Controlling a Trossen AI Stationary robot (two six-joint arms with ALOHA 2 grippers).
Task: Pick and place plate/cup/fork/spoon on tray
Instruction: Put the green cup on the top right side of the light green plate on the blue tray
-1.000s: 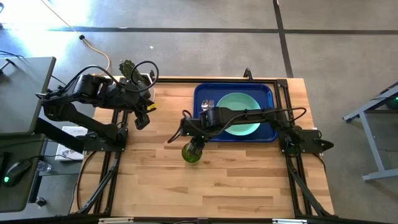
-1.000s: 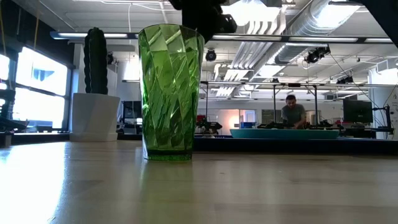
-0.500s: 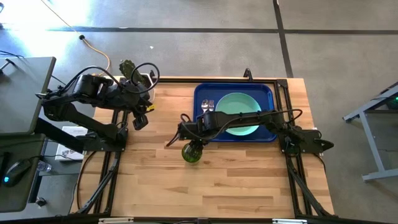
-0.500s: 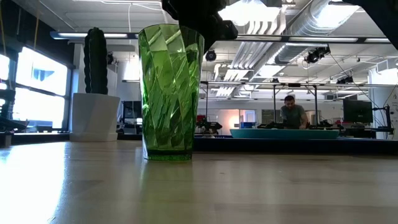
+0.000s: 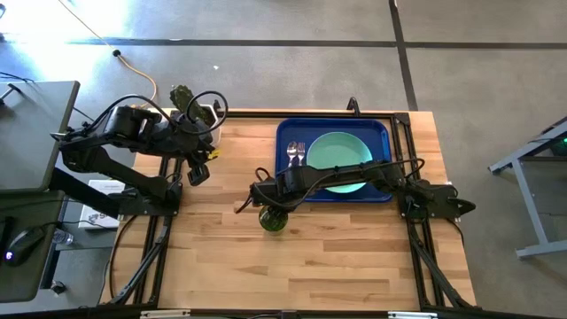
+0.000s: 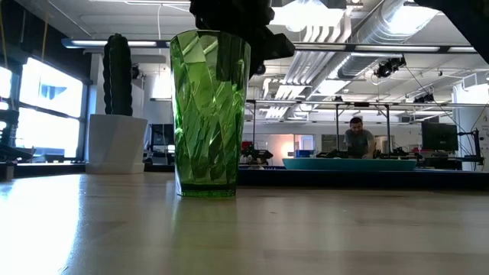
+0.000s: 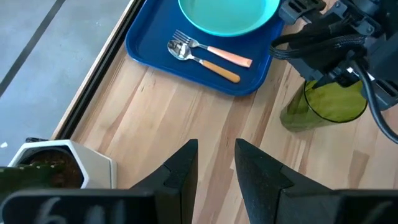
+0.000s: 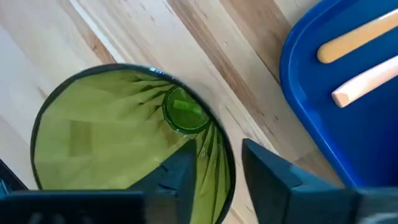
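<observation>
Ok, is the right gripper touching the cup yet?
Cannot tell. In the right wrist view the right gripper straddles the cup rim, one finger inside; no view shows contact or gap plainly.

Wooden table (image 5: 337,257) with tray (image 5: 383,133), cup (image 5: 272,221), cactus pot (image 5: 205,112)

Right end effector (image 8: 211,167) lower, one finger now inside cup (image 5: 272,219) rim
</observation>
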